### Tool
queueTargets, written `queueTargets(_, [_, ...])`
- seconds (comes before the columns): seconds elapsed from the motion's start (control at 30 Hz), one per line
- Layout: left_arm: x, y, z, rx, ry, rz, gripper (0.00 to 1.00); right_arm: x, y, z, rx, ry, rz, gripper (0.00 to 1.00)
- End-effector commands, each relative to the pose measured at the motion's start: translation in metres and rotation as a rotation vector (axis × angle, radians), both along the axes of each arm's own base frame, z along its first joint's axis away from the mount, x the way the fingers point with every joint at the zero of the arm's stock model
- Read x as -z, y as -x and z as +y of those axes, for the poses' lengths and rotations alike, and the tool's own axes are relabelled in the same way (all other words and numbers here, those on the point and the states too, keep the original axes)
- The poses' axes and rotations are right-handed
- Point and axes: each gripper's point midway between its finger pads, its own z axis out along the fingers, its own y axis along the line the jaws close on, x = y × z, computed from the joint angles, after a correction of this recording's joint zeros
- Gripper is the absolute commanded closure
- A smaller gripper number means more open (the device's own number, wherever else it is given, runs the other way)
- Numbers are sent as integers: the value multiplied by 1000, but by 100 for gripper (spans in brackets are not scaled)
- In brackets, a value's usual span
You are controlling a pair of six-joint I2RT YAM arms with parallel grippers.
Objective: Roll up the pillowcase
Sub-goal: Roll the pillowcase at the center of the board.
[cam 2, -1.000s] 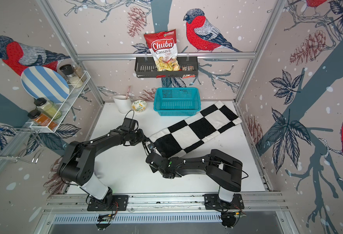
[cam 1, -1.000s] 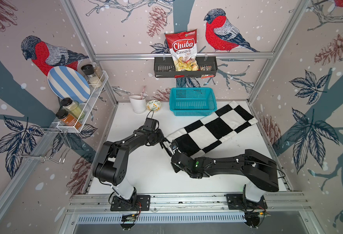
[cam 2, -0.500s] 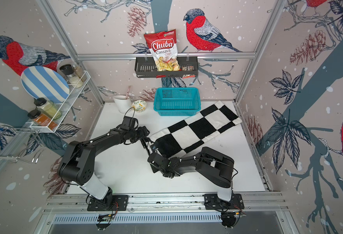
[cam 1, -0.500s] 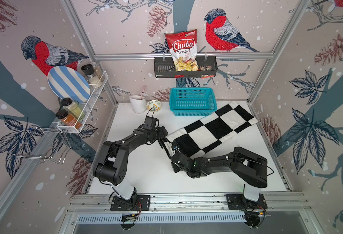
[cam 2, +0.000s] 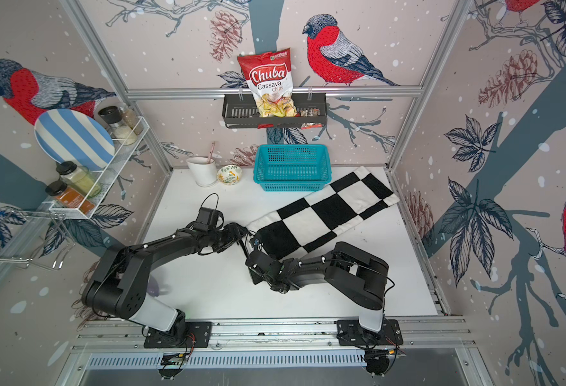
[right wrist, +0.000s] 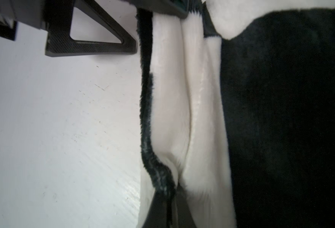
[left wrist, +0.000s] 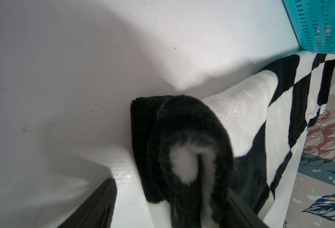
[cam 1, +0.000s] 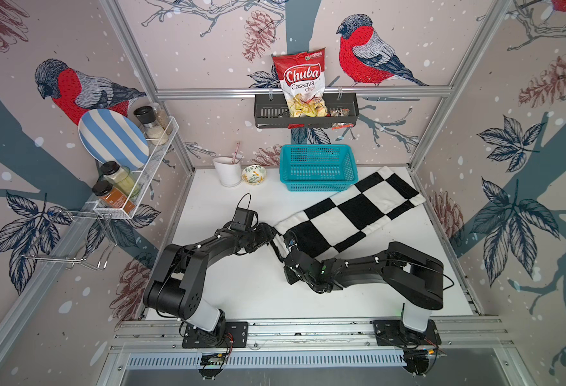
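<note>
Plush black-and-white pillowcase on the white table, near end curled into a first turn.
Right gripper pinched tight on that end; left gripper spread wide around it, just beside. Long axis away from both, toward the teal basket. On a bag behind: "Chuba Cassava Chips".

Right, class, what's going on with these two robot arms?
Both arms work at the near end of the checkered pillowcase, lying diagonally on the white table. The right gripper is pinched shut on its edge; the left gripper stands open around the curled-over end. Most of the fabric lies flat, unrolled.
</note>
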Motion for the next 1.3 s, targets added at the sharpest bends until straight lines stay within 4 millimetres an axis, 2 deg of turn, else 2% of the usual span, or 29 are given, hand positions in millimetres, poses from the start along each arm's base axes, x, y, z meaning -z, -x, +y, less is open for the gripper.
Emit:
queueTargets(0.0, [-3, -15, -8, -15, 56, -46, 34, 12, 2, -20, 12, 118, -7, 95])
queueTargets(0.1, [7, -16, -8, -22, 52, -21, 60, 7, 1, -21, 17, 158, -54, 75])
queueTargets(0.13, [10, -16, -8, -26, 50, -13, 64, 3, 1, -20, 20, 166, -70, 67])
queueTargets(0.2, [13, -16, -8, -33, 46, -7, 67, -4, 1, -17, 19, 184, -108, 53])
queueTargets(0.27, [13, -16, -7, -36, 42, -6, 72, -12, 0, -15, 25, 208, -151, 45])
queueTargets(0.5, [18, -15, -7, -36, 25, 10, 72, -32, -2, -6, 17, 323, -299, 33])
queueTargets(0.63, [18, -16, -7, -34, 21, 9, 72, -29, 3, 1, -38, 360, -331, 32])
queueTargets(0.87, [21, -15, -8, -30, 21, 15, 72, 0, 14, 9, -150, 483, -415, 34])
queueTargets(1.03, [22, -15, -7, -29, 20, 19, 71, 21, 17, 3, -192, 568, -443, 38])
queueTargets(1.13, [21, -15, -8, -27, 22, 15, 70, 32, 11, -6, -169, 582, -397, 49])
queueTargets(1.2, [21, -15, -8, -25, 20, 13, 70, 37, 8, -12, -160, 565, -342, 70])
queueTargets(1.27, [20, -16, -7, -25, 17, 10, 70, 38, 8, -12, -157, 537, -309, 79])
